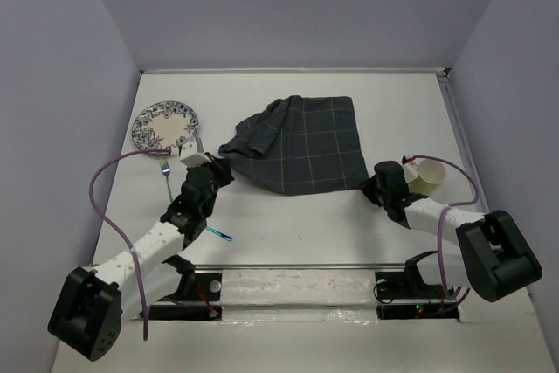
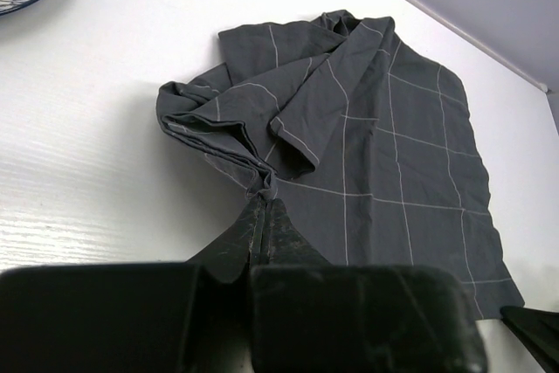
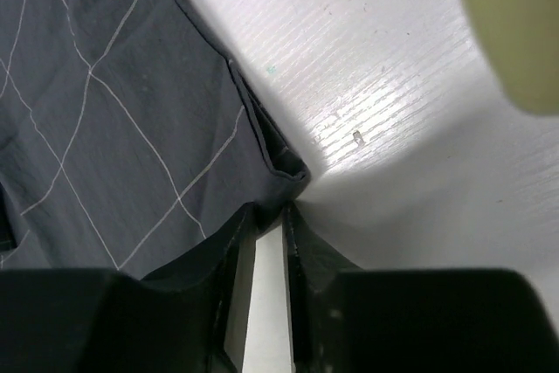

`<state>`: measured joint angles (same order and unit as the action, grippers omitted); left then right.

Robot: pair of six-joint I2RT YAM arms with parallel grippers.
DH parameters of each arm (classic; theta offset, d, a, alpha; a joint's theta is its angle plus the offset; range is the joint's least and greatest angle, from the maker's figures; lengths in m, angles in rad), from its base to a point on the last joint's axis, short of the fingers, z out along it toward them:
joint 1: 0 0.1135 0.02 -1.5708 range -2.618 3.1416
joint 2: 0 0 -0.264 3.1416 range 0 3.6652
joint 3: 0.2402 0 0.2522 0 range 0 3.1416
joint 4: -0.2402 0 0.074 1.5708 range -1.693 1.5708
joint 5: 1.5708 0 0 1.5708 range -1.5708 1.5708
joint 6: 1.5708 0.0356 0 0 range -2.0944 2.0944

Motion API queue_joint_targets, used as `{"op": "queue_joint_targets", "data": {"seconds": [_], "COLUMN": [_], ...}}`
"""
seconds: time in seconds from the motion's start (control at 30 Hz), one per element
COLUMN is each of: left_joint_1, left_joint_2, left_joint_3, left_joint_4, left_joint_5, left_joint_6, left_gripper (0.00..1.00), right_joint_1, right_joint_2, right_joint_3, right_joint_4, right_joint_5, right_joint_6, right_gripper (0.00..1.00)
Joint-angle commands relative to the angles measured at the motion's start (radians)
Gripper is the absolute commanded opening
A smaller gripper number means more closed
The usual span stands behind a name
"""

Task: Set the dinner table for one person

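Nearest the arm bases, a slim blue-handled utensil (image 1: 220,234) lies alone on the large plain white dinner table (image 1: 297,216), which spreads under everything in view.

Just beyond it, the left gripper (image 2: 265,207) is pinched tight on the bunched left corner of the dark grey cloth with thin pale grid lines (image 2: 376,146). On the other side, the right gripper (image 3: 272,211) sits low at the cloth's near right corner. Its jaws are narrow, with a strip of bare table showing between them, and we see the cloth's corner between the tips.

We judge the step in hand to be taking the cloth by two corners so it can be spread flat as a place mat.

Next, the right jaws must close on the hem, and then both arms should draw apart evenly so the crumpled left side unfolds.

Beyond the right gripper a pale cream paper cup (image 1: 430,175) stands upright. A pale-handled fork (image 1: 164,172) lies at far left, and behind it sits a round blue-and-white patterned plate (image 1: 164,125). All three have yet to be placed.
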<state>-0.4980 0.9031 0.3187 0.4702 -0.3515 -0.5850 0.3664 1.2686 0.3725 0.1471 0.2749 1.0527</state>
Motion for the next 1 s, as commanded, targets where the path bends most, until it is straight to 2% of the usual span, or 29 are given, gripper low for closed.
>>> {"op": "queue_joint_targets", "data": {"seconds": [0.0, 0.1, 0.13, 0.23, 0.5, 0.6, 0.73, 0.8, 0.97], "left_joint_1": [-0.008, -0.01, -0.013, -0.014, -0.024, -0.024, -0.024, -0.024, -0.022], "left_joint_2": [-0.015, -0.012, -0.012, -0.027, -0.193, -0.251, -0.286, -0.294, -0.254], "left_joint_3": [0.01, 0.023, 0.034, 0.063, 0.218, 0.345, 0.544, 0.594, 0.658], "left_joint_4": [0.059, 0.058, 0.053, 0.039, -0.054, -0.126, -0.174, -0.185, -0.199], "left_joint_5": [-0.02, -0.026, -0.032, -0.047, -0.089, -0.084, -0.052, -0.037, -0.049], "left_joint_6": [0.002, 0.008, 0.016, 0.022, 0.043, 0.073, 0.091, 0.1, 0.108], "left_gripper": [0.0, 0.0, 0.0, 0.0, 0.0, 0.0, 0.0, 0.0, 0.0], "right_joint_1": [0.002, 0.002, 0.002, 0.002, 0.002, 0.002, 0.002, 0.002, 0.002], "right_joint_2": [0.018, 0.041, 0.041, -0.004, -0.42, -0.529, -0.612, -0.626, -0.588], "right_joint_3": [-0.007, 0.0, 0.005, 0.04, 0.176, 0.307, 0.491, 0.616, 0.766], "right_joint_4": [0.042, 0.075, 0.078, 0.068, -0.07, -0.147, -0.266, -0.343, -0.423], "right_joint_5": [0.043, 0.053, 0.061, 0.086, 0.171, 0.172, 0.13, 0.101, 0.03], "right_joint_6": [0.03, 0.012, -0.022, -0.094, -0.408, -0.509, -0.557, -0.563, -0.586], "right_gripper": [0.19, 0.1, 0.0, 0.0, 0.0, 0.0, 0.0, 0.0, 0.0]}}
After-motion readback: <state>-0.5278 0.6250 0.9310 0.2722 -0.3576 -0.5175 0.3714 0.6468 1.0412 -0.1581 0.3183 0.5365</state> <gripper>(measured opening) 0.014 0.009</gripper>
